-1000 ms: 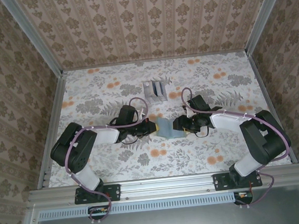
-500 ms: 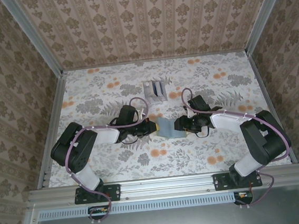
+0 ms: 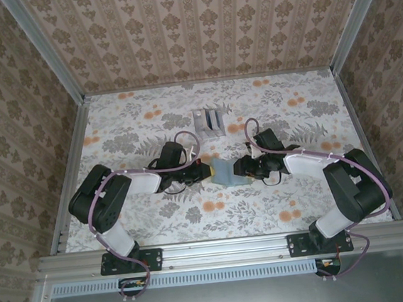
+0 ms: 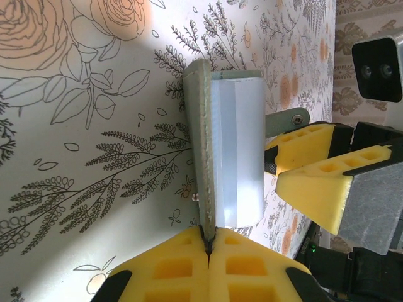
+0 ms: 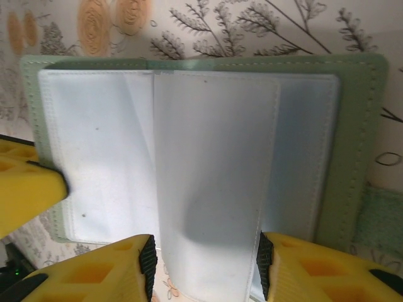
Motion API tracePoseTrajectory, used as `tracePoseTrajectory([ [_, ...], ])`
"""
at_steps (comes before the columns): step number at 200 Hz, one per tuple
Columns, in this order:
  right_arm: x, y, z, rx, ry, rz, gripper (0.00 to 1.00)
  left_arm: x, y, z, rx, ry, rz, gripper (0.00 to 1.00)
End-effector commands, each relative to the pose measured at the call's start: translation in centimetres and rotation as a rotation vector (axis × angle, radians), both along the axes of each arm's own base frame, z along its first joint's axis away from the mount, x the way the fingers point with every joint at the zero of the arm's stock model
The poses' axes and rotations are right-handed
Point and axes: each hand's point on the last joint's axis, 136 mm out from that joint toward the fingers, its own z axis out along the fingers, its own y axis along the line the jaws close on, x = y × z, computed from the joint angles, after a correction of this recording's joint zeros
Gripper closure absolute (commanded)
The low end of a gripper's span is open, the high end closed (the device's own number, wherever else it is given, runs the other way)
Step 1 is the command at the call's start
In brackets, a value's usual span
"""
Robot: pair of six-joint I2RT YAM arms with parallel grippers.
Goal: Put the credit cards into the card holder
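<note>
1. The floral-patterned tabletop (image 3: 264,209) carries everything.
2. The left gripper (image 4: 206,242), pressed together, pinches one edge of the small grey-green folding card holder (image 4: 196,138). The holder is open at mid-tabletop, between the two arms.
3. The right gripper (image 5: 204,267) is spread, its fingers flanking the holder's clear plastic sleeve (image 5: 214,163); I cannot tell whether they touch it.
4. A silvery slotted stand (image 3: 209,122) sits beyond the holder.

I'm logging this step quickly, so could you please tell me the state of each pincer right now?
Left pincer: shut on the card holder edge.
Right pincer: open, jaws either side of the clear inner sleeve.
</note>
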Motion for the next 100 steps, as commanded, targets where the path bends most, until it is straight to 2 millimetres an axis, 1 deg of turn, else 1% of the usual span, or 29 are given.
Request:
tracePoseTrajectory([
  [1, 0.1, 0.9, 0.7, 0.077, -0.005, 0.014, 0.51, 0.6, -0.6, 0.4, -0.017, -0.010, 0.001, 1.00],
  [20, 0.1, 1.5, 1.1, 0.116, -0.012, 0.021, 0.50, 0.5, -0.5, 0.4, -0.017, -0.010, 0.002, 1.00],
  [36, 0.1, 1.9, 1.3, 0.144, -0.007, 0.028, 0.46, 0.5, -0.5, 0.3, -0.017, -0.010, 0.003, 1.00],
  [49, 0.1, 2.2, 1.3, 0.165, 0.001, 0.033, 0.45, 0.5, -0.5, 0.3, -0.019, -0.010, 0.002, 1.00],
  [77, 0.0, 2.7, 1.2, 0.210, 0.017, 0.034, 0.44, 0.5, -0.6, 0.2, -0.020, -0.007, 0.004, 1.00],
  [100, 0.0, 2.9, 1.6, 0.243, 0.015, 0.028, 0.43, 0.5, -0.5, 0.2, -0.023, -0.006, 0.007, 1.00],
])
